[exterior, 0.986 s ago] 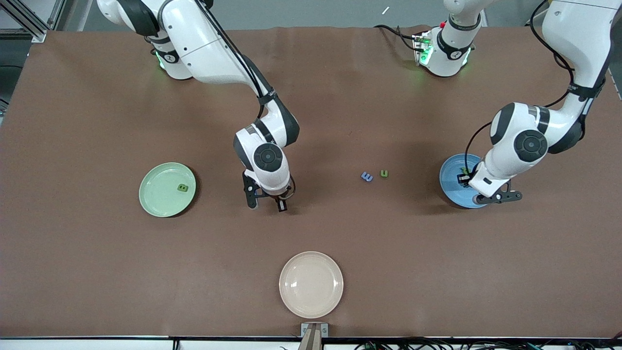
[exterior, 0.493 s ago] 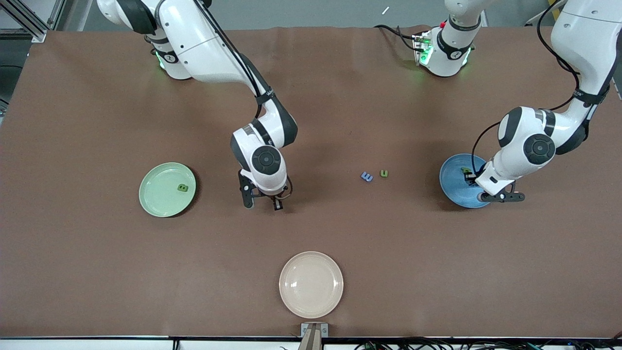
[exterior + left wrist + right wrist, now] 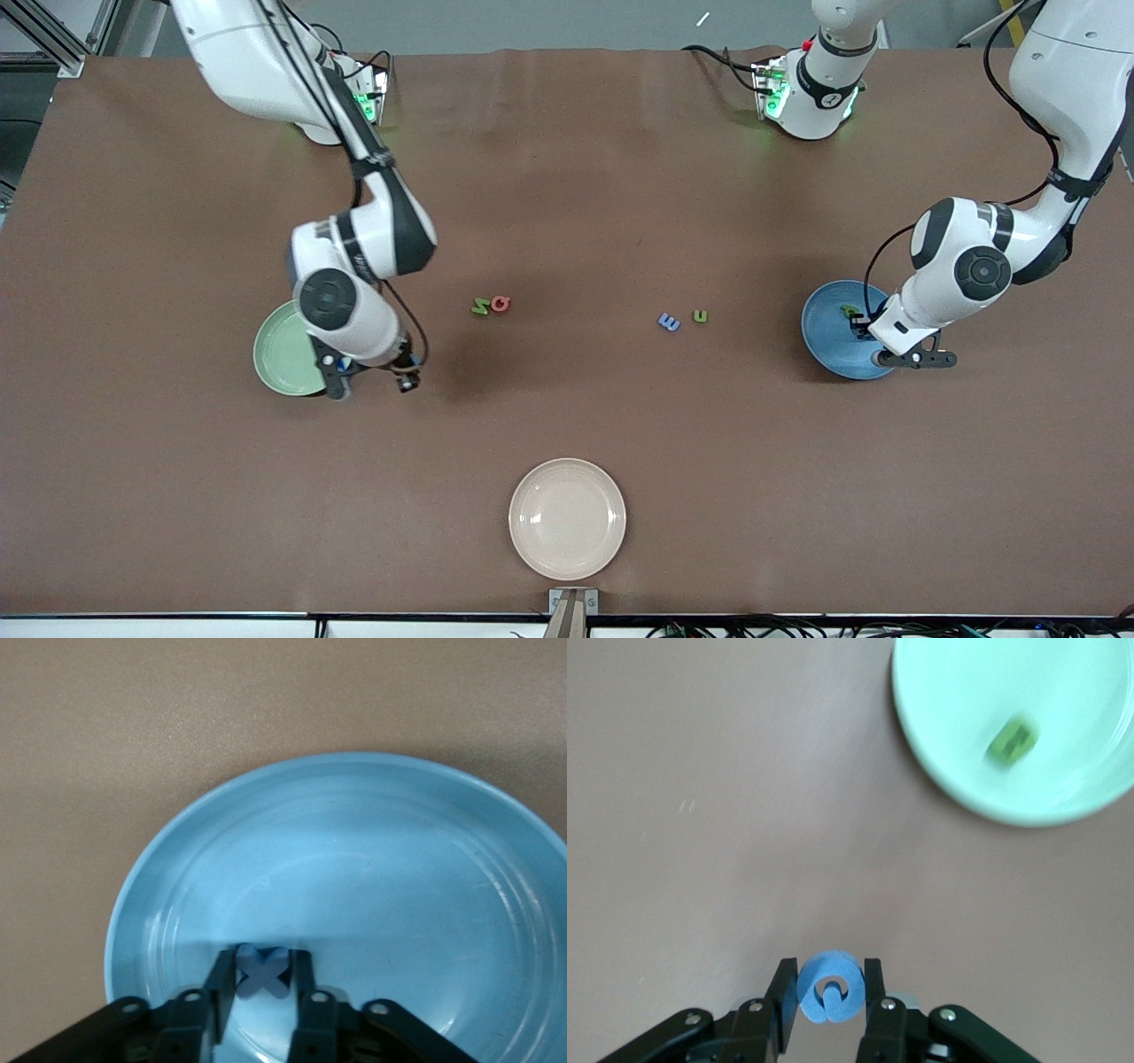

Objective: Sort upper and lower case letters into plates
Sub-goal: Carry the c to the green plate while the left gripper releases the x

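Right hand (image 3: pixel 829 992) pinches a chunky blue curl (image 3: pixel 830 986) just beside the glossy green plate (image 3: pixel 282 354); left hand (image 3: pixel 263 979) grips a blue cross-shaped piece (image 3: pixel 262 971) over the blue plate (image 3: pixel 372 859).

glossy blue plate (image 3: pixel 372 859), matt brown table cover (image 3: pixel 620 177), glossy cream plate (image 3: pixel 567 518)

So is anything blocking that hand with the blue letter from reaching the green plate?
Nothing visible. The right hand, shut on the blue letter, is beside the pale green plate, with only bare table between. One green letter lies in the plate.
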Controlling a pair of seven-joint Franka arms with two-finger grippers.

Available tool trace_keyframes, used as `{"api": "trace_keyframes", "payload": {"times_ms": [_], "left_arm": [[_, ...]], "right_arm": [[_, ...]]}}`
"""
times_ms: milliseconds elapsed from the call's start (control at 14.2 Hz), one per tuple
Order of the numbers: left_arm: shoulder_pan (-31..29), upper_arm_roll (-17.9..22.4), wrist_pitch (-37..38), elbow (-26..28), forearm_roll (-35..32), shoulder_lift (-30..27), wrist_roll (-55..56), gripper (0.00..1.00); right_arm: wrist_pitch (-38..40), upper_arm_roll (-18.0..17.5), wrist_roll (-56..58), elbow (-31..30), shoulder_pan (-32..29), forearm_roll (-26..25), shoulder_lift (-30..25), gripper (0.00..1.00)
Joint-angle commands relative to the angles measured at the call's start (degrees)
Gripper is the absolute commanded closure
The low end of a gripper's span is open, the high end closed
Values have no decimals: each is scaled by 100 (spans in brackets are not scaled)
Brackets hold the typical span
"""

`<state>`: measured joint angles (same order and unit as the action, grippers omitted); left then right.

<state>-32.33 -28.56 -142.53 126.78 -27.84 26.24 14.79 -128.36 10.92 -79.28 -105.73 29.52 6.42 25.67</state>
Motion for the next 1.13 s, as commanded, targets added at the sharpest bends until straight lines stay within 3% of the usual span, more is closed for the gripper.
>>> {"api": "trace_keyframes", "payload": {"times_ms": [0, 70, 282, 634, 1056], "left_arm": [[-54, -184, 14, 32, -116, -224, 59, 5], [-54, -368, 146, 23, -116, -312, 67, 1], [-54, -939, 751, -65, -29, -532, 356, 1], [86, -1932, 1078, -328, -29, -253, 2024, 1], [876, -1987, 833, -417, -72, 319, 2975, 1]], "right_arm": [[-654, -125, 955, -1764, -454, -27, -1211, 100], [-673, -117, 1280, -2037, -647, -27, -1370, 100], [-725, -116, 2133, -2574, -1245, -54, -1608, 100], [-1533, -116, 3049, -3024, -1906, -54, -1521, 99], [-2290, -125, 2998, -3024, -1836, -54, -906, 99]]}}
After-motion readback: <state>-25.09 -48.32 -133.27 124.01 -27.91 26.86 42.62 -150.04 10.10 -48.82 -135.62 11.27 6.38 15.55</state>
